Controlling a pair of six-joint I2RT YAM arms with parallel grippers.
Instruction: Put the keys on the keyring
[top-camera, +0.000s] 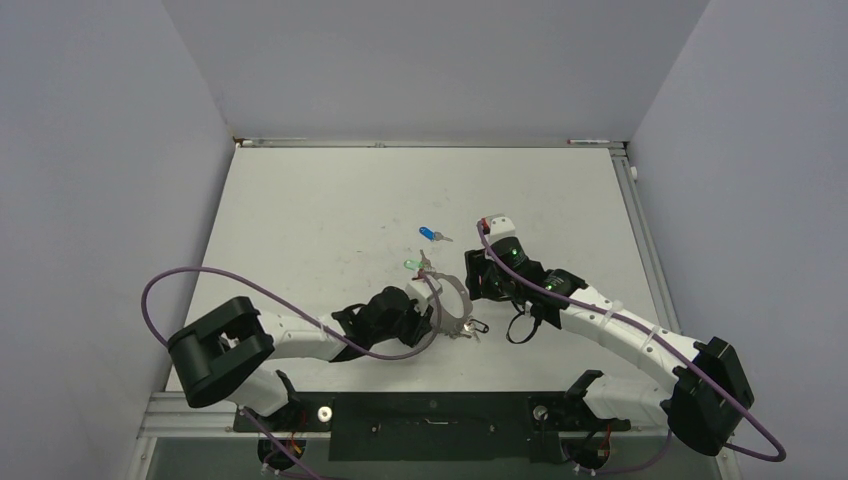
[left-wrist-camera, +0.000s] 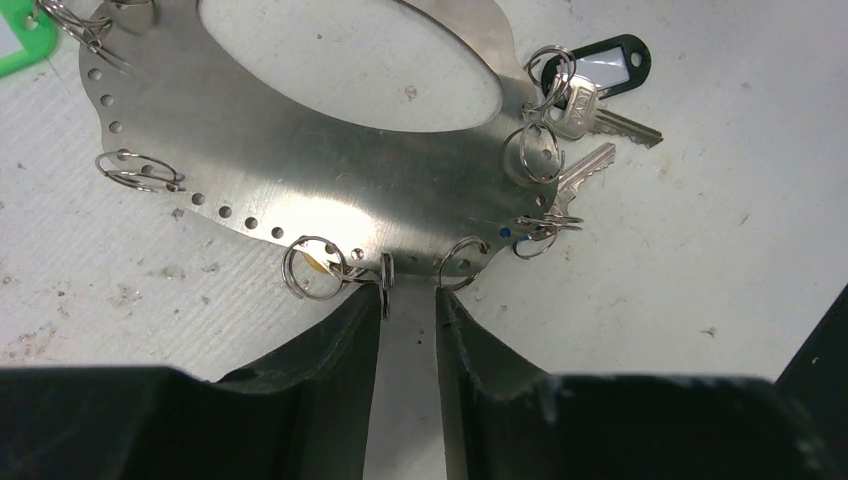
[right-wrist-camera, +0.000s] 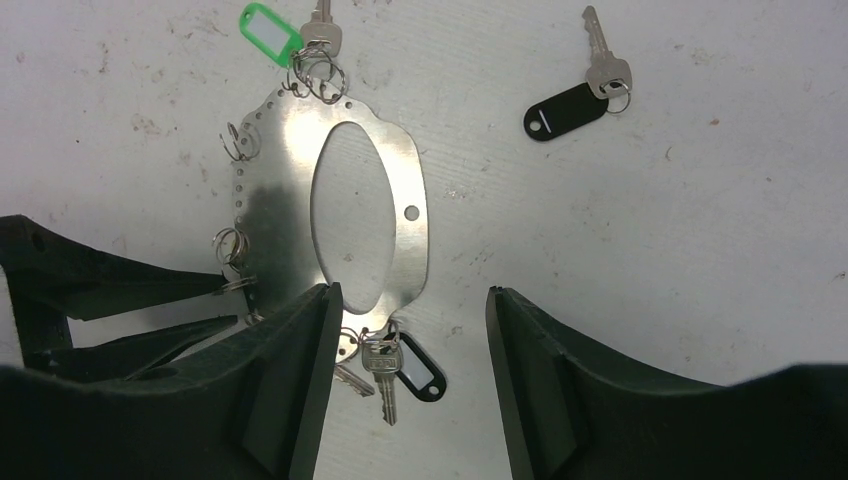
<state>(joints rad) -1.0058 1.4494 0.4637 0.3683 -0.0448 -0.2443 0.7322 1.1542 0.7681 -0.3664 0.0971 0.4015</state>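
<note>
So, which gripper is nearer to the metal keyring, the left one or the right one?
Left. The left gripper has its fingertips right at the rim of the keyring. The right gripper hangs higher, above one end of it, jaws wide.

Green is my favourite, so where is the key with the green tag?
In the top view the green-tagged key lies near the middle of the table, at the far end of the metal keyring plate.

open: far table | blocked: keys hang round keyring rim (loose key beyond)
</note>
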